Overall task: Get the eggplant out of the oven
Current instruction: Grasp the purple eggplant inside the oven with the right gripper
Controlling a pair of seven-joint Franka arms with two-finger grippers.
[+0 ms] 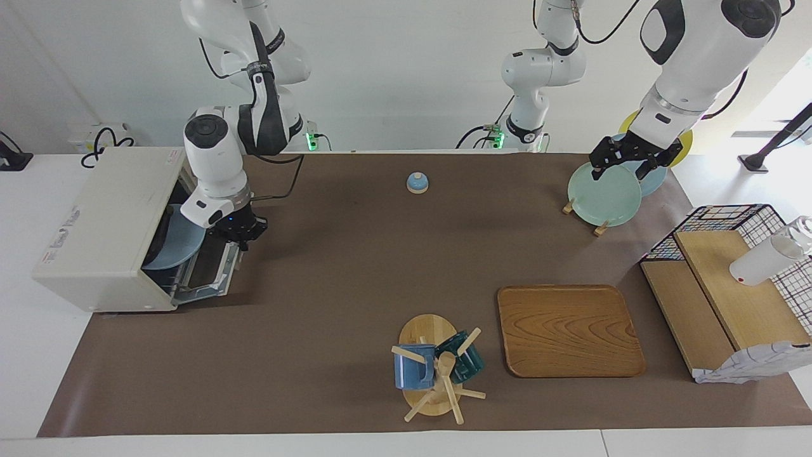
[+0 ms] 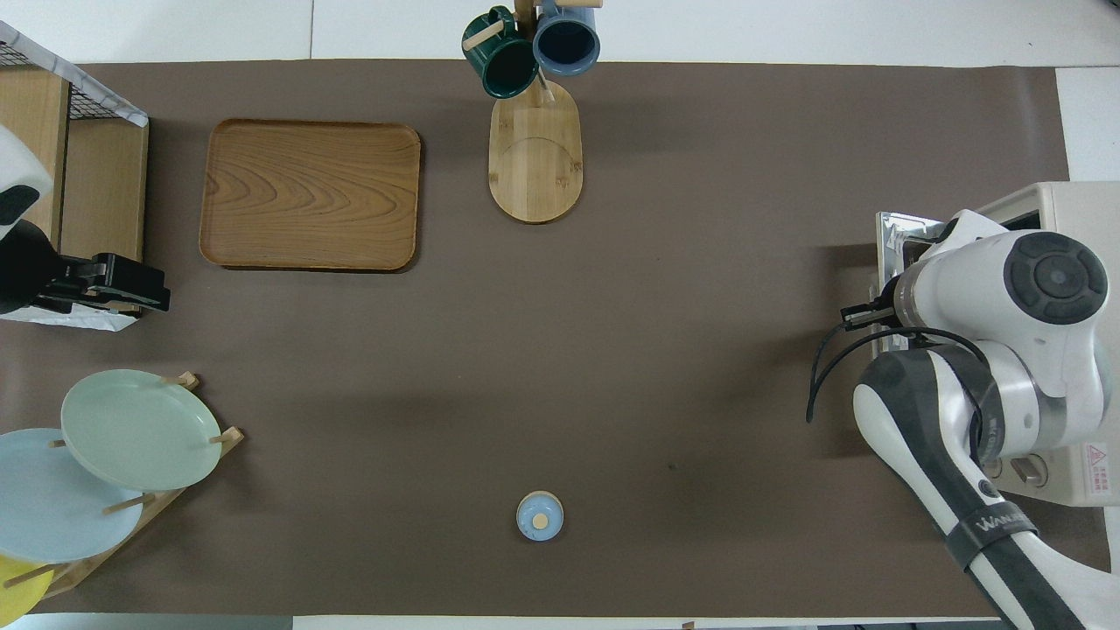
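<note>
The cream-white oven (image 1: 95,216) stands at the right arm's end of the table. Its glass door (image 1: 209,270) hangs most of the way down. My right gripper (image 1: 236,244) is shut on the door's handle at its free edge. In the overhead view the right arm covers the gripper, and only a corner of the door (image 2: 892,229) and the oven (image 2: 1081,201) show. A blue plate (image 1: 181,244) sits inside the oven. The eggplant is hidden. My left gripper (image 1: 622,172) (image 2: 157,293) waits, open and holding nothing, in the air by the plate rack.
A rack with a green plate (image 1: 602,193) and other plates stands at the left arm's end, beside a wire-and-wood shelf (image 1: 717,292). A wooden tray (image 1: 568,330), a mug tree (image 1: 438,368) and a small blue bell (image 1: 417,183) are on the brown mat.
</note>
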